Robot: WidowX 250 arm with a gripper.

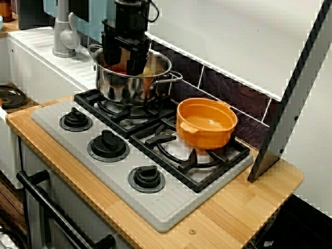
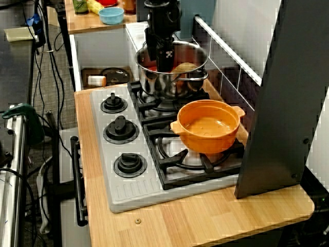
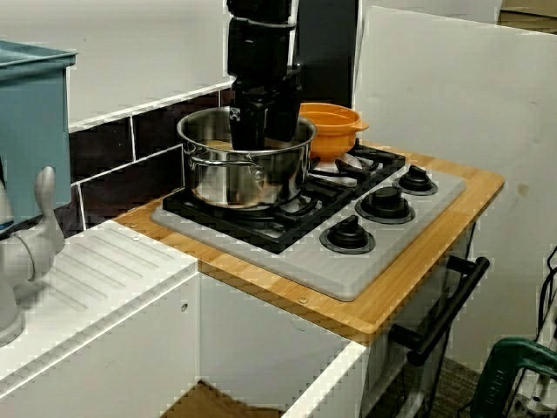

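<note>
My black gripper [image 1: 127,63] reaches down into a steel pot [image 1: 132,89] on the stove's back burner. Its fingers stand apart, and the tips are below the rim. In the view from the stove's front corner, red and yellowish pieces lie inside the pot around the fingers. I cannot tell whether any piece sits between the tips. In the view along the stove the gripper [image 2: 164,63] is seen edge-on inside the pot [image 2: 172,85]. The view from the sink side shows the gripper [image 3: 264,131] inside the pot [image 3: 244,174]. An empty orange pot [image 1: 207,129] sits on the neighbouring burner.
Three black knobs [image 1: 108,146] line the grey stove front. A grey panel [image 1: 290,104] leans on the wall at the counter's end. A tap [image 1: 63,36] and white sink drainer sit beyond the steel pot. An oven handle [image 1: 52,207] runs below the wooden counter edge.
</note>
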